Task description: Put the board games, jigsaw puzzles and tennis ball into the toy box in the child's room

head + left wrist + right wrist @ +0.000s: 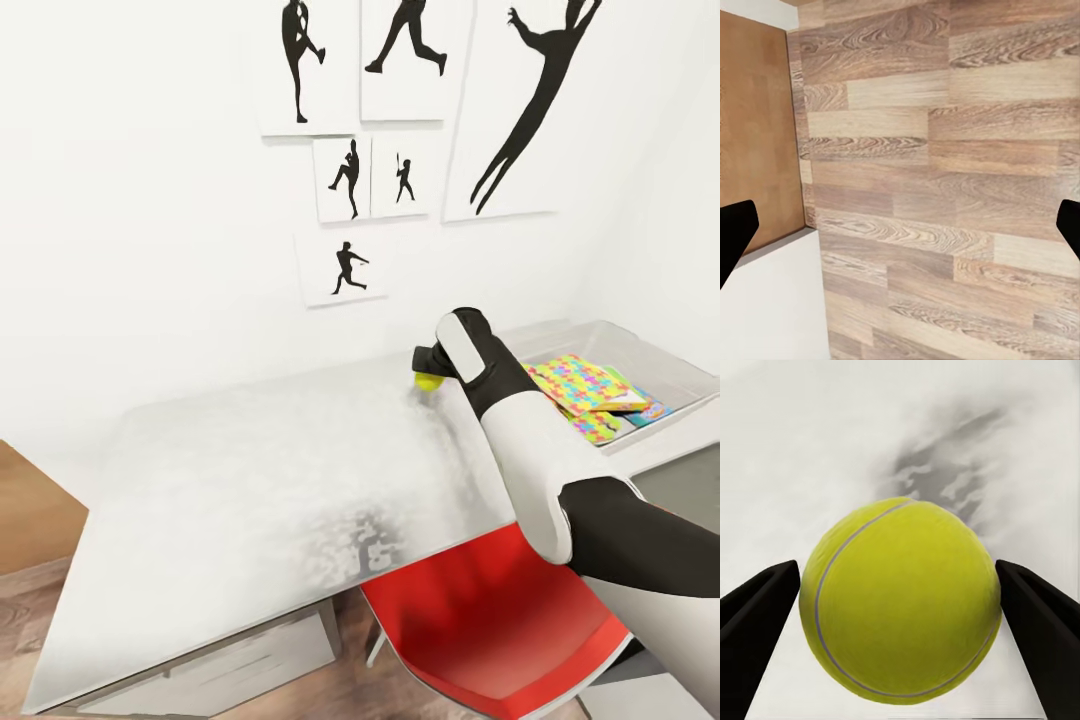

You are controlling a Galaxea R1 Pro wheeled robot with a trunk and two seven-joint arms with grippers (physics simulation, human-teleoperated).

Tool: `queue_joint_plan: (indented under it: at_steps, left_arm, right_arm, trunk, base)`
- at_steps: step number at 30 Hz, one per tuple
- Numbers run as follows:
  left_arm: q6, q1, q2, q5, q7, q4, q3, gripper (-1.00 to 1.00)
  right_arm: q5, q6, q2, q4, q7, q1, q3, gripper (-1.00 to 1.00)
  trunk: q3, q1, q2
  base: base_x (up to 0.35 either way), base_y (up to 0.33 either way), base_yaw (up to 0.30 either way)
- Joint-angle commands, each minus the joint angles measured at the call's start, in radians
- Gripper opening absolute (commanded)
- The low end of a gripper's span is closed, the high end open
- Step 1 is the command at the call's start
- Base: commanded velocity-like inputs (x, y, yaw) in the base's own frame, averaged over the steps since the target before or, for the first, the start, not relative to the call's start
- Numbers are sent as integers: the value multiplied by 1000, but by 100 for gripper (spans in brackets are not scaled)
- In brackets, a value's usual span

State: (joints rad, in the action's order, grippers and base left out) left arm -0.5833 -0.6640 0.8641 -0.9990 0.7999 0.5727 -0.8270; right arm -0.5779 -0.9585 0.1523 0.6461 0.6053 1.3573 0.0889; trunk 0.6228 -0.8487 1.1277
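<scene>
The right gripper point(900, 607) had its 2 black fingers point(754, 619) set on either side of the 1 tennis ball point(901, 598), each pad touching or almost touching the ball's flank, so the ball sat clamped between them over the pale, mottled top of the table point(787, 442). In the head view the same gripper point(428, 368) was at the far edge of the table point(250, 500), near the wall, with the yellow-green ball point(428, 381) showing just under the black wrist. The right arm reached forward from the lower right of that view, its white forearm and black elbow crossing above a red chair point(480, 630) tucked under the desk edge. Further right, the toy box point(600, 340) stood on the table, well apart from the ball, and held 2 jigsaw puzzles point(585, 390) stacked slightly askew, with a blue corner of a flat box peeping out beneath them; any lettering on it was too small to read. On the wall hung 6 white posters point(340, 270) of black sports silhouettes, carrying no words. The left gripper point(900, 229) hung with its 2 dark fingertips point(733, 236) spread wide apart, grasping nothing, over wood-plank floor point(937, 172).
</scene>
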Motion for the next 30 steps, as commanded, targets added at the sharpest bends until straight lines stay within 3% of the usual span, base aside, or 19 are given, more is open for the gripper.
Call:
queue_joint_plan:
  at_steps: [1, 6, 7, 10, 16, 23, 26, 30]
  left_arm:
    - [-4, -2, 0, -6, 7, 1, -4, 100]
    - [-4, -2, 1, -6, 7, 0, -4, 100]
    - [-3, -2, 1, -6, 7, -2, -4, 100]
    - [-3, -1, 1, -6, 8, -5, -5, 100]
    - [-3, -2, 3, -5, 8, -35, -8, 100]
    - [2, -2, 49, 5, 31, -54, -13, 100]
    - [1, -2, 70, 20, 110, -40, -45, 100]
    - [-1, -1, 86, 23, 337, 82, -93, 100]
  right_arm:
    - [-10, -6, 0, 4, 10, 1, 3, -100]
    - [-11, -29, 4, 35, 9, 1, -1, -100]
    - [-12, -72, 4, 81, 9, 0, -48, -100]
    - [-11, -87, 3, 96, 10, -2, -75, -100]
    - [-10, -89, 4, 109, 12, -4, -85, -100]
    - [-11, -89, 6, 110, 15, -3, -89, -100]
    - [-8, -89, 8, 110, 17, 2, -88, -100]
    - [-10, -89, 11, 110, 17, 13, -89, -100]
  trunk:
    - [-2, 4, -7]
    - [-18, 23, -42]
    - [-21, 27, -49]
    - [-30, 38, -70]
    - [-49, 61, -112]
    - [-71, 88, -161]
    - [-81, 100, -182]
    - [-93, 115, -210]
  base:
    - [0, 0, 0]
    - [0, 0, 0]
    - [0, 0, 0]
    - [0, 0, 0]
    - [0, 0, 0]
    - [0, 0, 0]
    - [0, 0, 0]
    - [0, 0, 0]
